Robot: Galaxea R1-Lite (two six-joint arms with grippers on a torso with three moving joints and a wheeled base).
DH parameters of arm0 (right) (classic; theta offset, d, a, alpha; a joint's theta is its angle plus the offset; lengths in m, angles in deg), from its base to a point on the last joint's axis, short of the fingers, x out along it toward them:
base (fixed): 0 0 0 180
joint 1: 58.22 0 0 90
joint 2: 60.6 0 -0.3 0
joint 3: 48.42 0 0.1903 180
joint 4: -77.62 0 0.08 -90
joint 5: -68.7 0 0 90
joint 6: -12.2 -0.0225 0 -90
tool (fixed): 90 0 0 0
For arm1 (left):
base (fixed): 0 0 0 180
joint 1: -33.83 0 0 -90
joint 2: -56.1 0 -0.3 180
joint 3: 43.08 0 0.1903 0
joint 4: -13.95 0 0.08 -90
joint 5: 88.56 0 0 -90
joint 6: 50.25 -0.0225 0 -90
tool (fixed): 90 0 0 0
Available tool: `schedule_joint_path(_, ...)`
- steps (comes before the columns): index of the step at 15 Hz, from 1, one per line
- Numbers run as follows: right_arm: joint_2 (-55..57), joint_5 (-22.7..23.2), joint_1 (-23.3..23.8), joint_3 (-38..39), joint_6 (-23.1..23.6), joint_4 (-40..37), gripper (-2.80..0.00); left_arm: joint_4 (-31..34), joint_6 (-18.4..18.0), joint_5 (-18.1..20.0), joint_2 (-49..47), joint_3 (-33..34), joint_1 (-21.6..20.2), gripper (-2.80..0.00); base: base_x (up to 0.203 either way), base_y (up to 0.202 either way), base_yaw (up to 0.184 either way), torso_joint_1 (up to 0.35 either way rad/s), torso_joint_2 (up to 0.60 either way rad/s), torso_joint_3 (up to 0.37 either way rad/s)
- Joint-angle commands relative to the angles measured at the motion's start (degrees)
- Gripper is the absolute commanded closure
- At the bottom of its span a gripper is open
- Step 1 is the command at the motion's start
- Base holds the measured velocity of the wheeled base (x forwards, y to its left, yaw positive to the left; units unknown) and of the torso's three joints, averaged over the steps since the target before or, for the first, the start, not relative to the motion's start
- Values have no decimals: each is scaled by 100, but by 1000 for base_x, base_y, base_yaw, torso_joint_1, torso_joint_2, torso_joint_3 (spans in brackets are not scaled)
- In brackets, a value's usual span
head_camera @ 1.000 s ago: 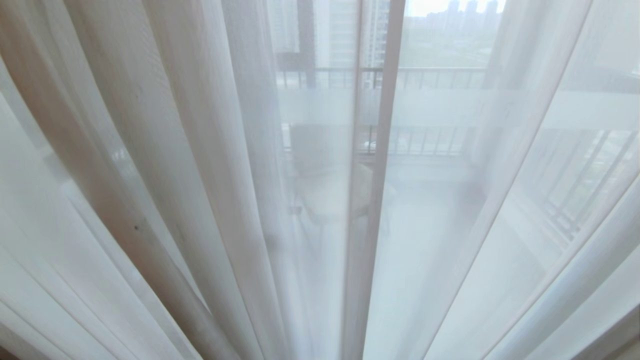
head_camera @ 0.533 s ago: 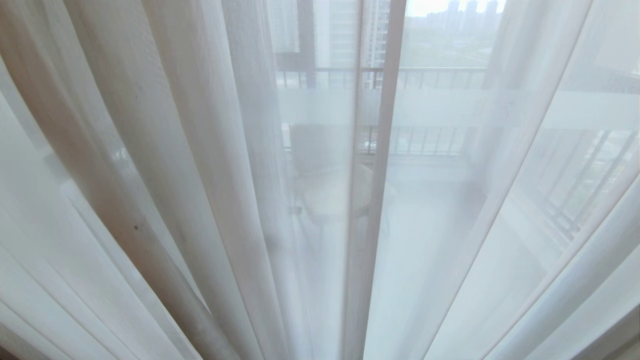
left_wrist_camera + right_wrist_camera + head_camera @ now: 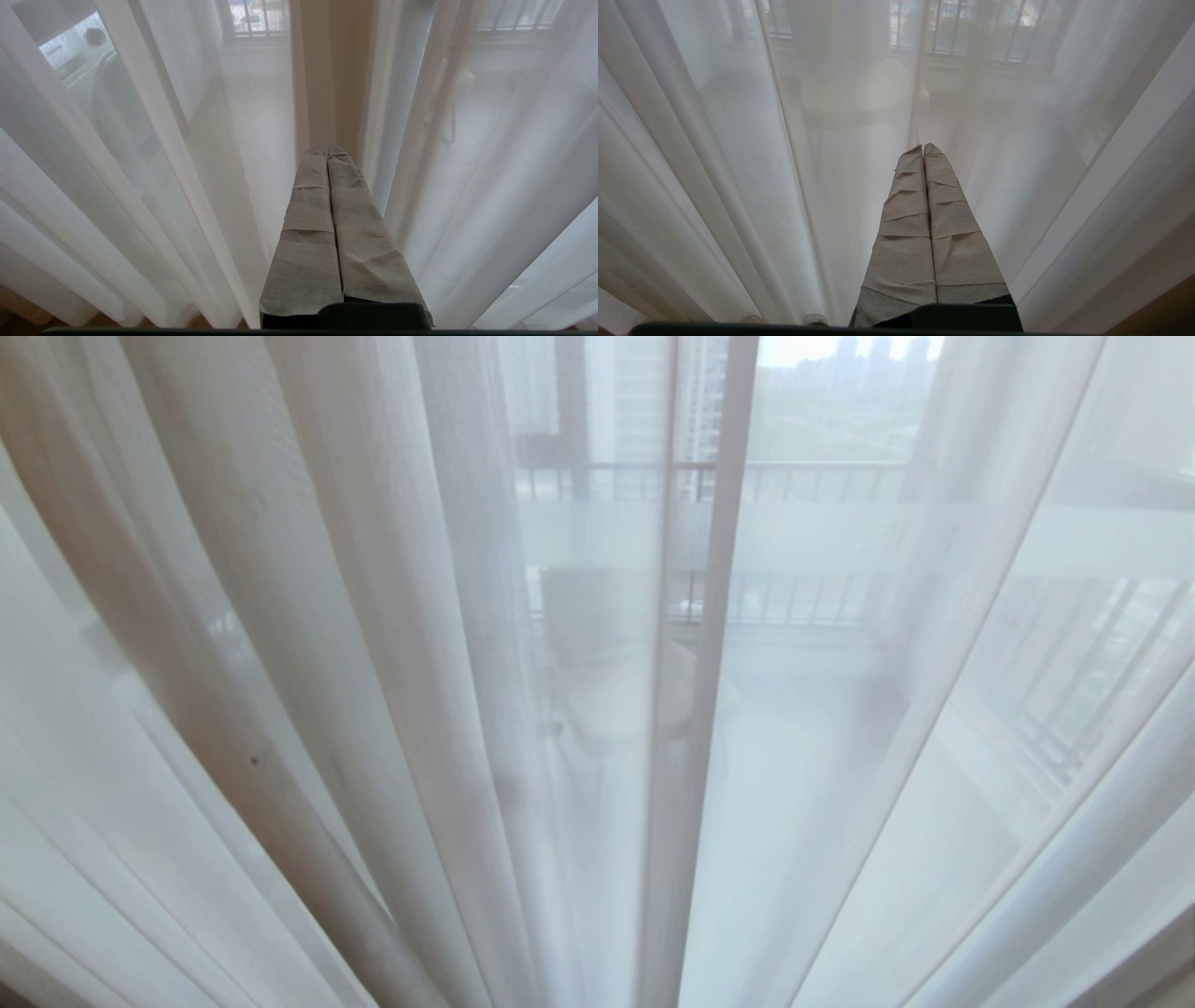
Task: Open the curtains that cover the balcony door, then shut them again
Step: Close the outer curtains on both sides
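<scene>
White sheer curtains [image 3: 308, 644] fill the whole head view, hanging drawn in long pleats from top to bottom, with two hemmed edges meeting in a vertical seam near the middle. Through the fabric shows the balcony door [image 3: 840, 537], its glass crossed by a pale frosted band, and beyond it a railing [image 3: 803, 481] and hazy towers. A rounded chair [image 3: 607, 691] stands dimly on the balcony behind the seam.

Neither arm appears in the head view. In the left wrist view, the left gripper [image 3: 327, 150] points at the folds, its tape-wrapped fingers [image 3: 308, 224] pressed together and holding nothing, tips close to the sheer. In the right wrist view, the right gripper [image 3: 923, 147] sits likewise, its jaws pressed together on nothing, close before the fabric.
</scene>
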Motion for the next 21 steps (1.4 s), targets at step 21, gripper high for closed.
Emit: schedule_joint_path(21, 2, 0, 0, 0, 3, 1, 0, 7, 45, -13, 5, 5, -1, 0, 0, -34, 0, 1, 0, 1)
